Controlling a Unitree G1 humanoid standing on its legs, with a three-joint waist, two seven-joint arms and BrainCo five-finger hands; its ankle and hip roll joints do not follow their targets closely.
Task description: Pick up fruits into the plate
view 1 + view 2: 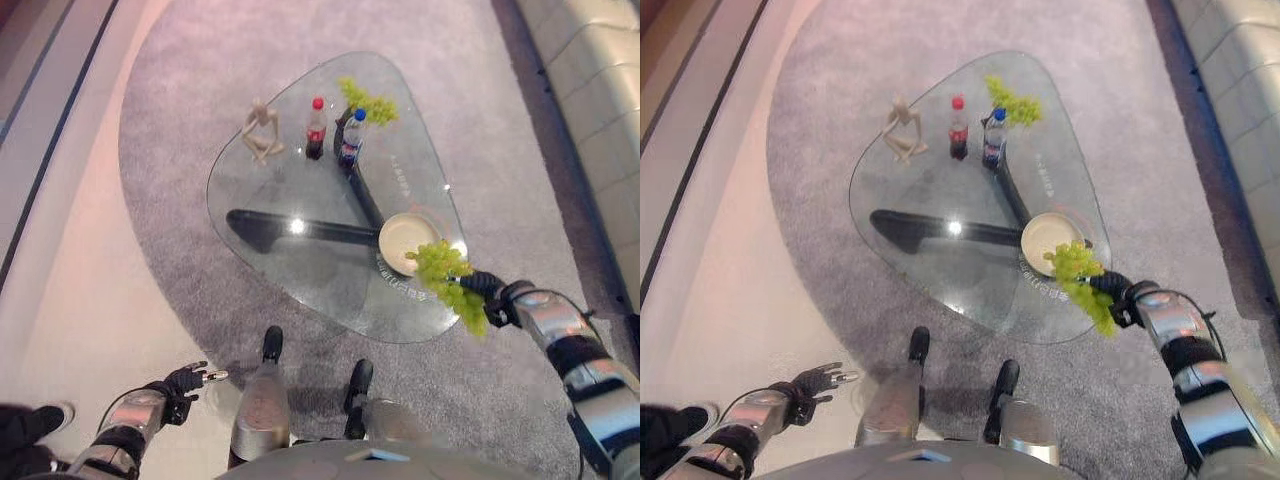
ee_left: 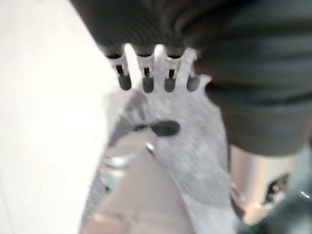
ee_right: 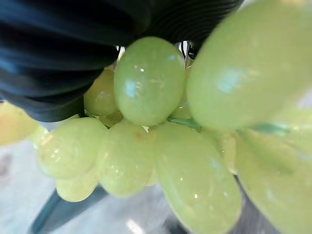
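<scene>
My right hand (image 1: 492, 291) is shut on a bunch of green grapes (image 1: 448, 280), which hangs over the near right edge of the glass table (image 1: 300, 180). The bunch overlaps the near rim of a cream plate (image 1: 400, 238) that has nothing in it. In the right wrist view the grapes (image 3: 146, 146) sit right against the hand's dark cover (image 3: 58, 53). A second green grape bunch (image 1: 368, 102) lies at the table's far end. My left hand (image 1: 186, 381) hangs low at the lower left, off the table, its fingers (image 2: 146, 73) straight and open.
A cola bottle (image 1: 316, 128) and a blue-capped bottle (image 1: 350, 134) stand near the far grapes. A pale seated figurine (image 1: 261, 130) is to their left. The table stands on a grey rug (image 1: 180, 120), and a light sofa (image 1: 600, 90) runs along the right.
</scene>
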